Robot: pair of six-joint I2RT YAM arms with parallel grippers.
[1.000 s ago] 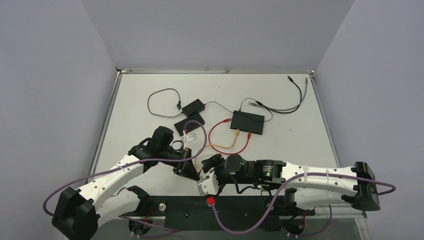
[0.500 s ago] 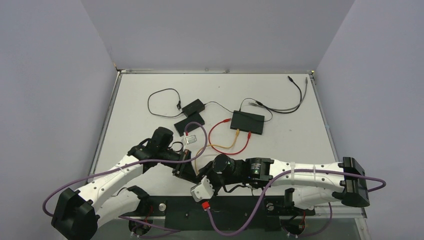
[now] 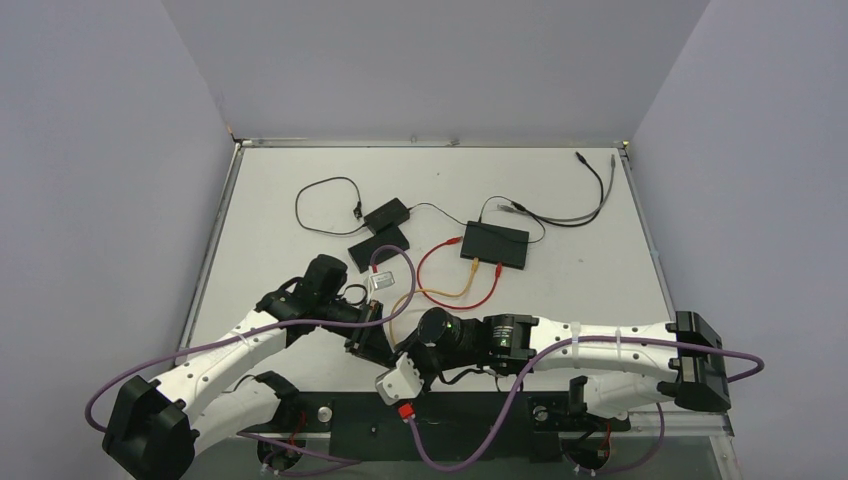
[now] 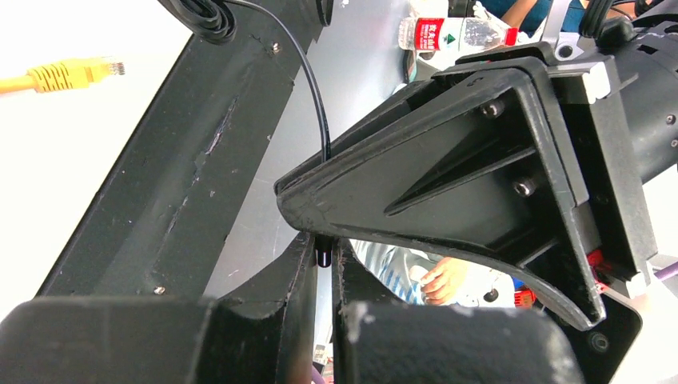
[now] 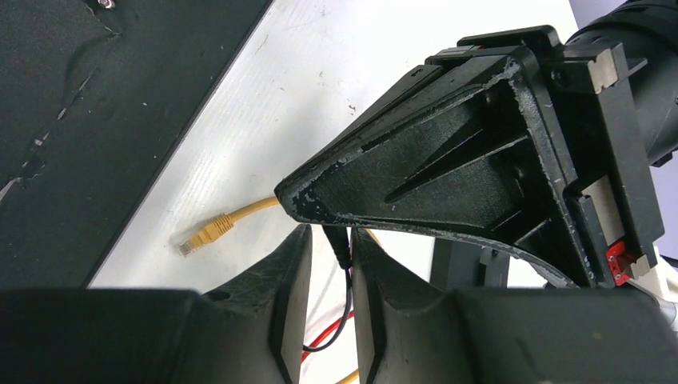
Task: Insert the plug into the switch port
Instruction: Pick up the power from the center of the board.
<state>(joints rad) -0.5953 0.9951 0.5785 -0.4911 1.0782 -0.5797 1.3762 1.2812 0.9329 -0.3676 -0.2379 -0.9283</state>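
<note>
The left gripper [image 4: 323,250] stays clamped on the small black plug [image 4: 322,258]. The right gripper [image 5: 330,238] has swung in against it, its jaws narrowed from wide to a slit around that plug, though whether they pinch yet cannot be told. It reads as a handover, well short of the switch [image 3: 495,243], with insertion still ahead.

Left gripper [image 4: 324,250] pinched shut, right gripper [image 5: 330,238] narrowly parted.
</note>
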